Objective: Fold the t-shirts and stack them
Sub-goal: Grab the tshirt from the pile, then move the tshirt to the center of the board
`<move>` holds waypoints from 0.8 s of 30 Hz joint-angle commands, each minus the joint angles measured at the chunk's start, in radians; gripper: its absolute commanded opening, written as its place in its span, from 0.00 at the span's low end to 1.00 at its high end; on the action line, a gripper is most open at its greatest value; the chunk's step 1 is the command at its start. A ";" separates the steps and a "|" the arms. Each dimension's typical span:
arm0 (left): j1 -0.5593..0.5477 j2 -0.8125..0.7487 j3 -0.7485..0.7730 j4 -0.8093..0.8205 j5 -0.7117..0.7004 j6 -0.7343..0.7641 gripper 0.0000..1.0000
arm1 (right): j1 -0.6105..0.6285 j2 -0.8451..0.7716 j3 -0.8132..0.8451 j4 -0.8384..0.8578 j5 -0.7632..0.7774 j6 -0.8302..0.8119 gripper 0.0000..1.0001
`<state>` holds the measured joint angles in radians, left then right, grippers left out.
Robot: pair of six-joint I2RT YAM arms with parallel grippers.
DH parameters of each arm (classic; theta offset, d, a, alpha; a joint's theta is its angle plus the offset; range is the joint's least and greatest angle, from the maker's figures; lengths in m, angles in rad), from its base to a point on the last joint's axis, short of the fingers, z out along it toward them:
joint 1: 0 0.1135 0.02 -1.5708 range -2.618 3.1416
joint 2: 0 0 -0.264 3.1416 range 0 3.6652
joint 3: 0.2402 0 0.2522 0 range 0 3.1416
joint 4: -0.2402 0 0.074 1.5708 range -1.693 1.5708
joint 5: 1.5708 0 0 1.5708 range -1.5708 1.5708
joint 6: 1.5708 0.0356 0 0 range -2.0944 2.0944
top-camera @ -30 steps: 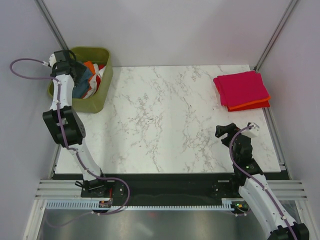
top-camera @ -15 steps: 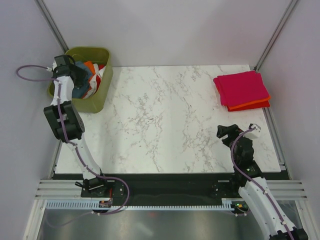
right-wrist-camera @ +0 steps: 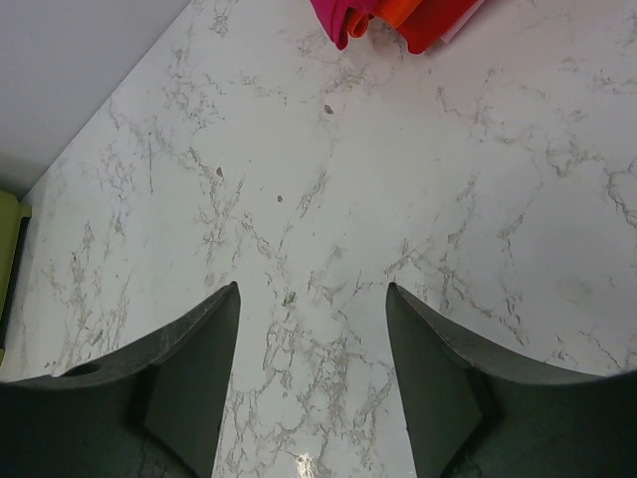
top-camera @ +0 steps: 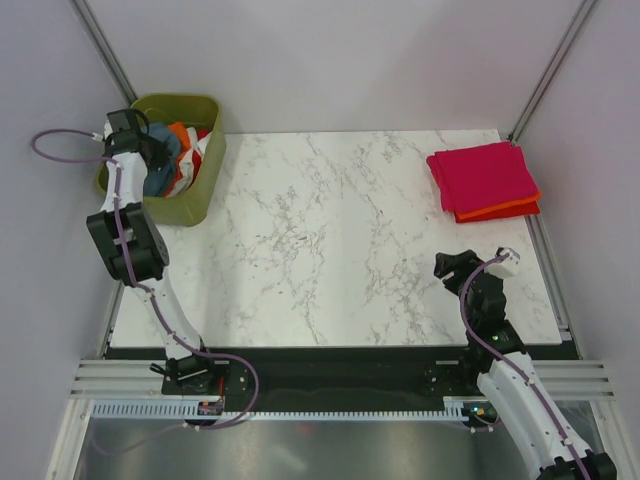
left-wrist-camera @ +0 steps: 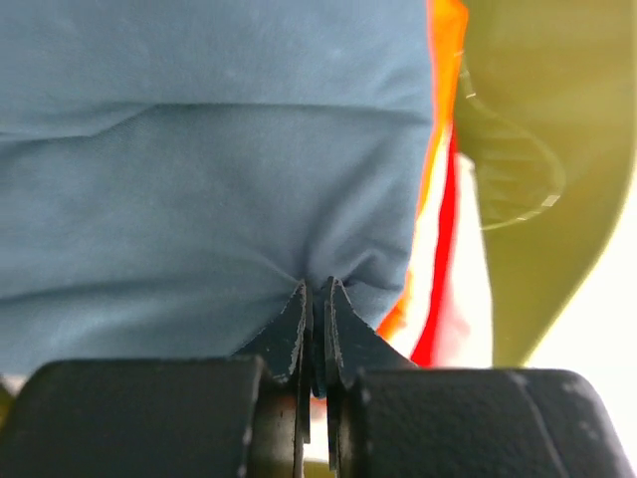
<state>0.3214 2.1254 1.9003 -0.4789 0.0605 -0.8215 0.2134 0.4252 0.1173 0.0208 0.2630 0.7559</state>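
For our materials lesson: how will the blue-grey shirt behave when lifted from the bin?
Probably floppy: the blue-grey shirt puckers where the left gripper pinches it. It may drag the orange shirt beside it or catch the bin rim.

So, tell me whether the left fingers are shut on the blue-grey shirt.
Shut on it: the left fingers meet, with the blue-grey shirt puckered into a pinch at their tips.
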 commanded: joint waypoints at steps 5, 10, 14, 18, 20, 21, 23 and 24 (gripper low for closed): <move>0.001 -0.315 -0.065 0.060 -0.105 -0.018 0.02 | 0.001 -0.005 0.004 0.010 -0.007 0.005 0.72; -0.001 -0.485 -0.181 0.166 -0.065 -0.126 0.02 | 0.001 -0.016 0.004 -0.002 -0.011 0.003 0.72; -0.008 -0.620 -0.227 0.218 0.022 -0.235 0.02 | 0.001 -0.023 0.001 -0.004 -0.024 0.000 0.72; -0.120 -0.729 -0.181 0.276 0.045 -0.288 0.02 | 0.001 -0.029 -0.002 0.001 -0.030 -0.001 0.72; -0.244 -0.762 -0.091 0.276 0.012 -0.278 0.02 | 0.001 -0.029 0.001 -0.001 -0.031 -0.003 0.72; -0.292 -0.768 -0.060 0.278 -0.005 -0.274 0.02 | 0.003 -0.029 0.001 -0.001 -0.031 -0.004 0.72; -0.462 -0.771 0.015 0.281 -0.034 -0.289 0.02 | 0.001 -0.032 0.005 -0.007 -0.031 -0.010 0.72; -0.516 -0.771 0.029 0.287 -0.053 -0.306 0.02 | 0.001 -0.037 0.011 -0.012 -0.037 -0.015 0.72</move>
<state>-0.0460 1.4216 1.8206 -0.3107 0.0227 -1.0466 0.2134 0.4000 0.1169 0.0124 0.2398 0.7544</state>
